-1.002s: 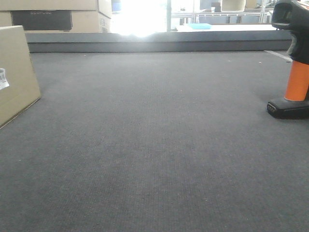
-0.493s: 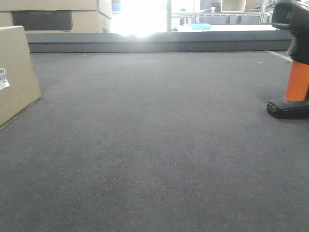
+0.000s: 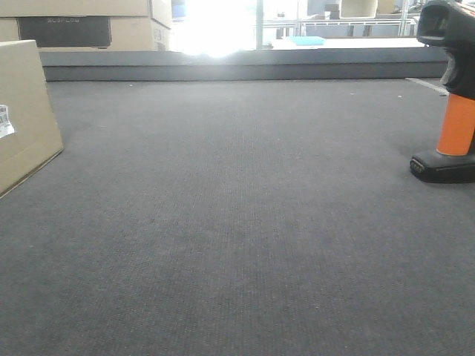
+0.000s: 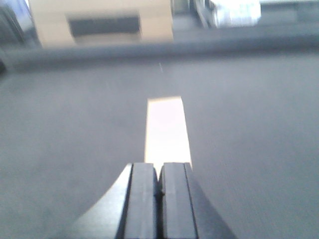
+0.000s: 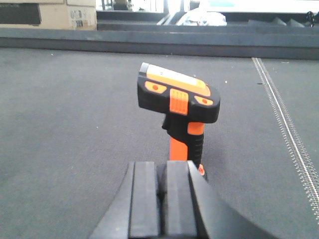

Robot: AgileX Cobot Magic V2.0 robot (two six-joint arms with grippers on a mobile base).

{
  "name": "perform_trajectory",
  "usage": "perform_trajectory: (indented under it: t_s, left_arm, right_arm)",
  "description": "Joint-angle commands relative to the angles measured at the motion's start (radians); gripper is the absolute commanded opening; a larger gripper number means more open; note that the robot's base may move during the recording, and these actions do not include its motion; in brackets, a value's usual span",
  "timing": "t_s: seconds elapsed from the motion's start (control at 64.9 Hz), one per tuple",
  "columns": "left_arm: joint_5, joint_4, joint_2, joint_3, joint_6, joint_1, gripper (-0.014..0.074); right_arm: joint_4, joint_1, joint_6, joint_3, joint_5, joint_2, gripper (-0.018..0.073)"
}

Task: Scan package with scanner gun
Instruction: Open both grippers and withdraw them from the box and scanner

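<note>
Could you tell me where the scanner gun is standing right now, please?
The scanner gun stands upright on the grey mat at the front view's right edge, directly ahead of the shut right claw, far across from the package.

Grey carpet (image 3: 237, 222) covers the floor; tan cartons (image 3: 82, 26) with a dark panel (image 3: 64, 31) stack behind a low ledge (image 3: 237, 65).

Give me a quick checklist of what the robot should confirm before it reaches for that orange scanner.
1. Scanner gun standing upright on its foot: ok.
2. Right end effector lined up behind the scanner: ok.
3. Right end effector open enough to take the handle: not ok, fingers closed together.
4. Package in view with its label showing: ok.
5. Left end effector facing the package: ok, package straight ahead in its view.
6. Label readable: cannot tell.
</note>
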Motion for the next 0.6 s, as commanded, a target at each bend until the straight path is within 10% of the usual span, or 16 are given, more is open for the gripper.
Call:
perform_trajectory:
  t_s: [0.0,0.586]
  left_arm:
    - [-0.115,-0.005,-0.071,0.08,-0.001,0.0,-0.0111]
    - [-0.21,0.0,-0.158,0.205,-0.001,0.0,-0.0111]
  right_arm:
    - [-0.007,0.0,-0.005,0.006,0.001,-0.049,-0.0158]
    - [-0.005,0.0,-0.005,0.006,-0.002,-0.086,-0.0158]
